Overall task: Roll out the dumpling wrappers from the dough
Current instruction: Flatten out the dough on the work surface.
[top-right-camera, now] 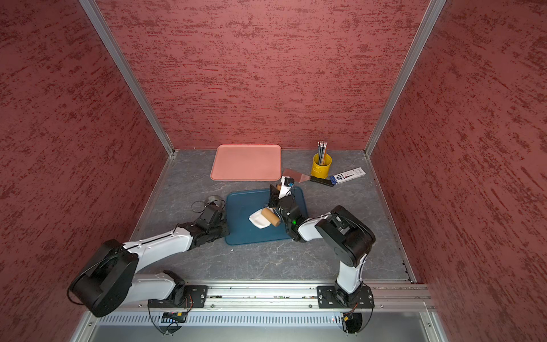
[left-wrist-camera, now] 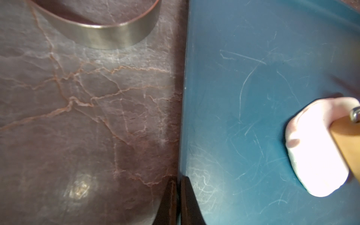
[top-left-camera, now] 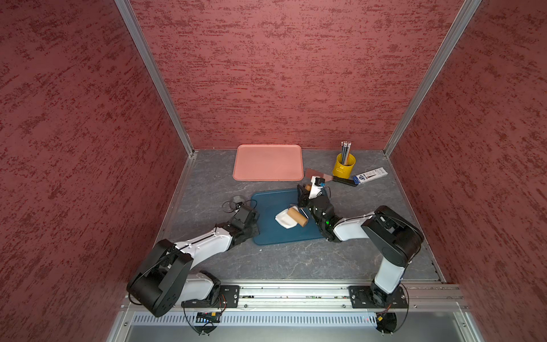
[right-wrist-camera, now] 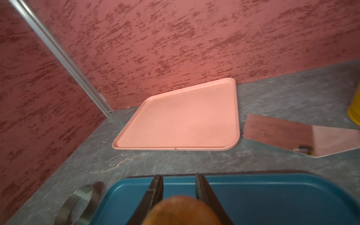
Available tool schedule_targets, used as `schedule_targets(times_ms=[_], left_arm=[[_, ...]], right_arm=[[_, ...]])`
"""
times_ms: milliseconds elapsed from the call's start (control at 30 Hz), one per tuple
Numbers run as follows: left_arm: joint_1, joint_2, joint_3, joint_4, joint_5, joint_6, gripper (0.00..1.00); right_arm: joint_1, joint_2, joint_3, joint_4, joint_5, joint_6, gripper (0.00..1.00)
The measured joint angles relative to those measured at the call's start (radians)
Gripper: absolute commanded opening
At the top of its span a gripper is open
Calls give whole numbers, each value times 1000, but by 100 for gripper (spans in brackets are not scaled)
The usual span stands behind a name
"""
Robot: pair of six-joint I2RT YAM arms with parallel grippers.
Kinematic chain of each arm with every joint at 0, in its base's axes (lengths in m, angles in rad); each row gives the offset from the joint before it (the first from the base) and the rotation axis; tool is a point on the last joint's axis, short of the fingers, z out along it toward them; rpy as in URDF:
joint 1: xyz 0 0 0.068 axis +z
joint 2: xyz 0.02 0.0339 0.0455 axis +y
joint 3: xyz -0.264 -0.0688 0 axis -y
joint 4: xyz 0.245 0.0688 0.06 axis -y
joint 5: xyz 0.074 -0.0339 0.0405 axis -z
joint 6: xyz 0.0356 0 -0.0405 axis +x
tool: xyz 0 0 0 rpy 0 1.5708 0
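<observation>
While the right gripper (right-wrist-camera: pixel 178 182) clamps its jaws on the wooden handle of the rolling pin (top-left-camera: pixel 298 216), the roller sits on the dough (top-left-camera: pixel 283 221), a white lump lying near the middle of the blue tray (top-left-camera: pixel 272 198). Over at the tray's left rim, the left gripper (left-wrist-camera: pixel 176 187) has its jaws pinched tight on the edge. A metal ring cutter (left-wrist-camera: pixel 109 37) stands on the grey table (top-left-camera: pixel 296 260) just beside that rim.
</observation>
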Motion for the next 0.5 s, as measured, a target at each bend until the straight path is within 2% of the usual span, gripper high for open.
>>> schedule_targets(times_ms=[100, 233, 333, 400, 500], left_arm=[[0, 0, -2, 0, -1, 1, 0], [0, -1, -2, 2, 0, 7, 0], [0, -1, -2, 2, 0, 9, 0], [0, -1, -2, 2, 0, 9, 0], [0, -1, -2, 3, -1, 9, 0]], right_arm=[[43, 10, -12, 46, -28, -3, 0], [-48, 19, -48, 89, -92, 87, 0], [-92, 6, -55, 88, -98, 95, 0], [-92, 2, -55, 79, -100, 98, 0], [-37, 20, -44, 85, -127, 114, 0]])
